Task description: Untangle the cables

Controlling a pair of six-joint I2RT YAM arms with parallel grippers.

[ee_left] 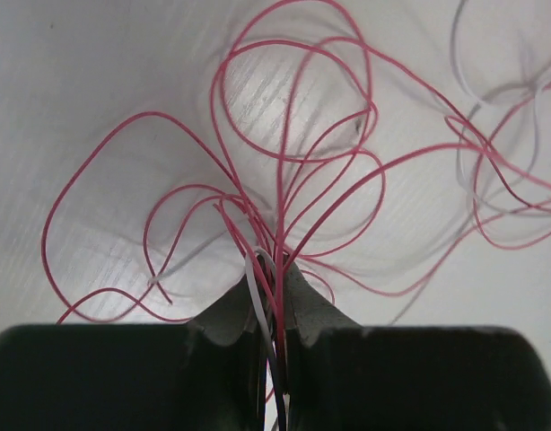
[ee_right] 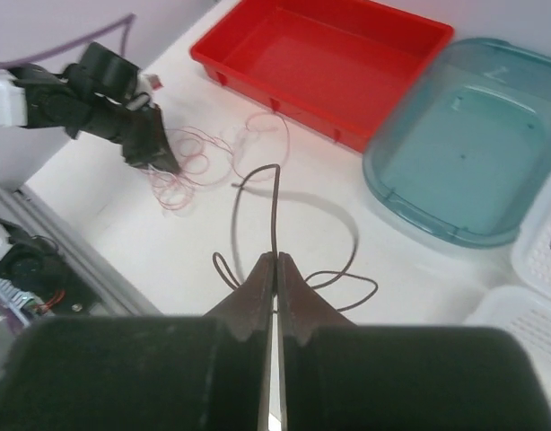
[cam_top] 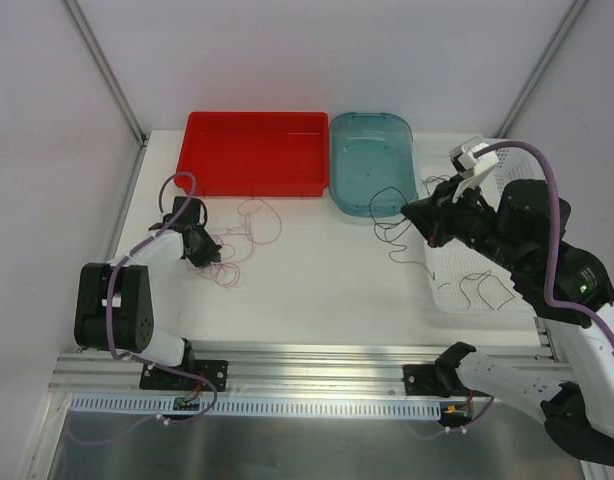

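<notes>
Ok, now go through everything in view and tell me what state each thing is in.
left gripper, shut on the red tangle, low at the table.
right gripper, shut on the dark cable, raised.
red tangle, looped together, lying on the table.
dark cable, pinched at one spot, the rest curling loose.
red tray, empty.
blue tub, empty.
white basket, holding a few dark strands.

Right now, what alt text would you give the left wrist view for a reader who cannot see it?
The left gripper is shut on a bunch of hair-thin cables, mostly red with a white and a dark strand between the jaws. Red loops fan out tangled over the white table, with a white loop at upper right.
</notes>
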